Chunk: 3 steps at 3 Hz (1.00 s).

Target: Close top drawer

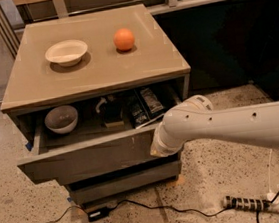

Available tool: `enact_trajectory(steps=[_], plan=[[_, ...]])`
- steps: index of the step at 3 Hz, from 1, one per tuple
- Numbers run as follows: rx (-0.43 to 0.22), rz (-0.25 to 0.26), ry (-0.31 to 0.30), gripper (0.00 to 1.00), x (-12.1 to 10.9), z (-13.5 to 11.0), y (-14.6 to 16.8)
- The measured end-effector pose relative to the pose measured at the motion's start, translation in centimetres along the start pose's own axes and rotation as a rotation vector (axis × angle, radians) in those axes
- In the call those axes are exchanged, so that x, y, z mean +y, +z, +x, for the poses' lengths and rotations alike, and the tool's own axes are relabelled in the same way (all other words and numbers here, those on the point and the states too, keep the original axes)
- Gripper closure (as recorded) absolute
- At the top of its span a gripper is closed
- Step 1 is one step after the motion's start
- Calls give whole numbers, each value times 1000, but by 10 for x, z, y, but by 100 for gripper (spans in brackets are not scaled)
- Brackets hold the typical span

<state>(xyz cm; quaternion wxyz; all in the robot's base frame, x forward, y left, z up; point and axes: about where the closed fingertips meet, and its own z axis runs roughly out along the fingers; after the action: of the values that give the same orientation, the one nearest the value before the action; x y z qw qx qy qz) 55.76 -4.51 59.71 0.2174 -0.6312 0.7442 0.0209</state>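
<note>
Resting at the 3 o'clock end of the top drawer (pixel 84 159), the jaws hide behind the white arm (pixel 232 128), so I cannot tell their spread; the drawer stands part-open under the desk (pixel 100 72).
</note>
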Motion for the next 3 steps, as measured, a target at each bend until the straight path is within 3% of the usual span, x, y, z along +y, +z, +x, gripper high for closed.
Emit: enact_trajectory(steps=[1, 3], plan=[[9, 26, -14, 100, -10, 2, 9], [38, 96, -38, 100, -59, 4, 19]])
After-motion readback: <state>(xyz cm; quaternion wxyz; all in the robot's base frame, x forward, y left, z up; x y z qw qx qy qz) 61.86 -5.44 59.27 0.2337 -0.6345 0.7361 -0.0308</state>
